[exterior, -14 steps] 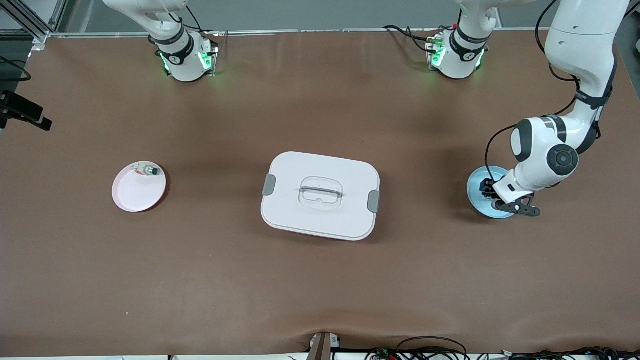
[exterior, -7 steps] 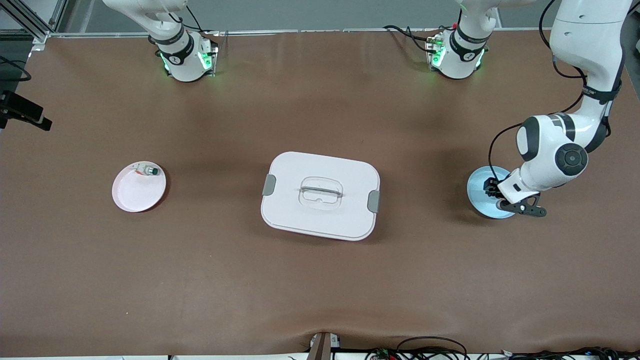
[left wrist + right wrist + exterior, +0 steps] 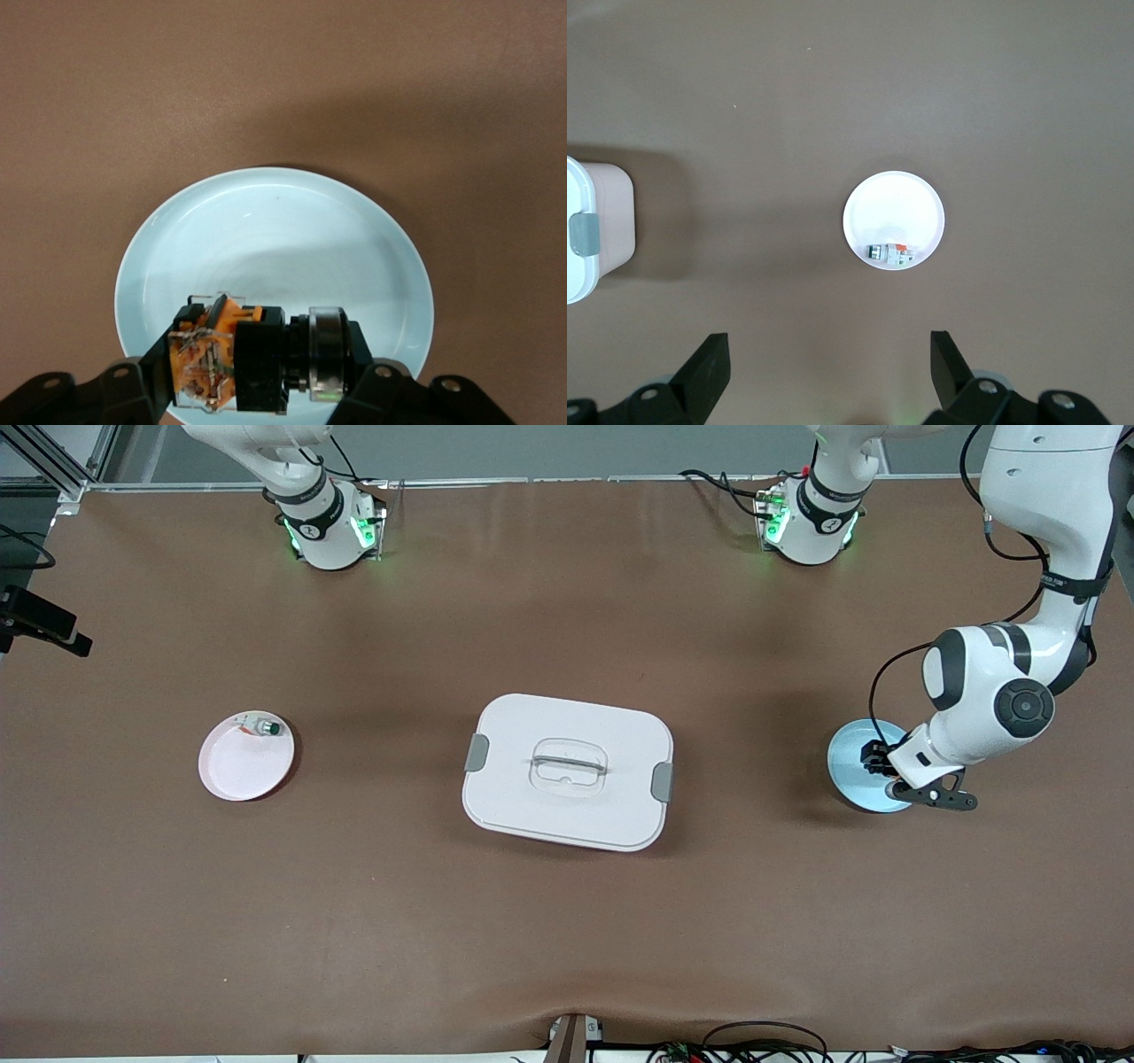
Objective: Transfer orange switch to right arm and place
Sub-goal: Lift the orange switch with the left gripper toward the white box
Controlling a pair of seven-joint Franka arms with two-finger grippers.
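My left gripper [image 3: 261, 365] is shut on the orange switch [image 3: 252, 359], a small black-bodied piece with an orange end and a ringed cap. It hangs just over a light blue plate [image 3: 275, 239]. In the front view this gripper [image 3: 873, 762] is over the blue plate [image 3: 846, 766] at the left arm's end of the table, and the switch shows only as a dark bit between the fingers. My right gripper [image 3: 830, 359] is open with nothing in it, high over bare table. Its fingers show at the left edge of the front view.
A white lidded box [image 3: 567, 771] with grey clasps sits mid-table. A pale pink plate [image 3: 244, 771] lies toward the right arm's end, with a small silver-white, green-capped switch [image 3: 262, 728] on its rim side. The right wrist view shows that plate [image 3: 893, 208] and a box corner [image 3: 594, 230].
The left arm's wrist has drifted toward its own end of the table, and the gripper with the switch has shifted slightly over the blue plate. The right arm has not moved.
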